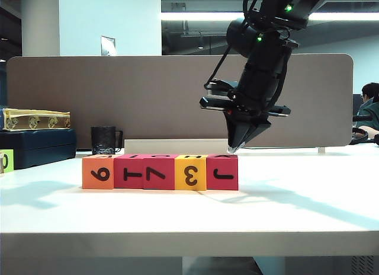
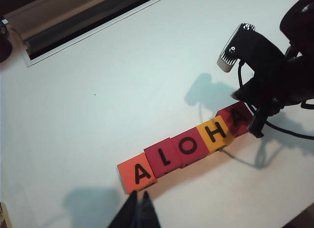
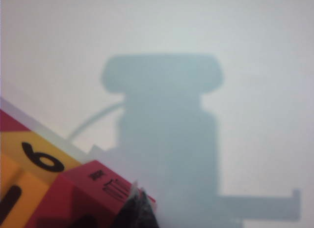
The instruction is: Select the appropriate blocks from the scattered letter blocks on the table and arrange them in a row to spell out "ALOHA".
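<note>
On the white worktop [image 1: 189, 216] in the exterior view, sitting in a touching row: five blocks [image 1: 160, 172], orange, pink-red, pink-red, yellow, pink-red. Hovering just above the rightmost block: right gripper [image 1: 237, 148], fingers pressed together, holding nothing.

From the left wrist: reading ALOHA; left gripper [image 2: 139, 203] pinched closed, empty, high above the table.

From the right wrist: fingertips closed beside a pink-red block [image 3: 93, 188].

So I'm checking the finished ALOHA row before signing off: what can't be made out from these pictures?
- Exterior view: the blocks' top letters are foreshortened, unreadable; the left gripper is out of frame.
- Left wrist view: the last pink-red block is partly hidden by the right gripper; of the left gripper, shut, only the tips show.
- Right wrist view: blurred, the frame edge cuts the blocks; whether the shut fingertips touch the block is unclear.
</note>
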`<action>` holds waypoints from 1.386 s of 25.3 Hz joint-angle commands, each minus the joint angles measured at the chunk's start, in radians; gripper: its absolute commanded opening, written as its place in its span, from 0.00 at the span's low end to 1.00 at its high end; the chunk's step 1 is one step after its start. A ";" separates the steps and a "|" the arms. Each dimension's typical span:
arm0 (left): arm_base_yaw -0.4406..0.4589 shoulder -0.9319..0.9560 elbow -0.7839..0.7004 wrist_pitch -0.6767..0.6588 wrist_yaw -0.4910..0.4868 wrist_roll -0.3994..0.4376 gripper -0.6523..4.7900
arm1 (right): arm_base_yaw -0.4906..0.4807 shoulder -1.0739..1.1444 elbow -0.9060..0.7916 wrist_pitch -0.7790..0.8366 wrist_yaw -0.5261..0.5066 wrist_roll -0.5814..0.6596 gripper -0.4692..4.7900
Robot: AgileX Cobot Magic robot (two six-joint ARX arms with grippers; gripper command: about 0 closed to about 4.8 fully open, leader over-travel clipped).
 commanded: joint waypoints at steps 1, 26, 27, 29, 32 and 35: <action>-0.002 -0.005 0.003 0.011 0.005 0.003 0.11 | 0.002 -0.005 0.002 -0.013 -0.036 0.001 0.08; -0.002 -0.005 0.003 0.017 0.004 0.004 0.11 | 0.003 -0.005 0.002 -0.037 -0.068 0.000 0.08; -0.002 -0.005 0.003 0.017 0.004 0.004 0.11 | 0.003 -0.005 0.002 -0.033 -0.043 0.000 0.08; -0.002 -0.005 0.003 0.017 0.004 0.004 0.11 | 0.003 -0.005 0.002 -0.024 0.012 0.000 0.08; -0.002 -0.005 0.003 0.017 0.002 0.005 0.11 | 0.002 -0.016 0.003 -0.021 0.096 -0.011 0.08; -0.002 -0.005 0.003 0.018 0.001 0.014 0.11 | 0.002 -0.054 0.003 -0.028 0.129 -0.038 0.08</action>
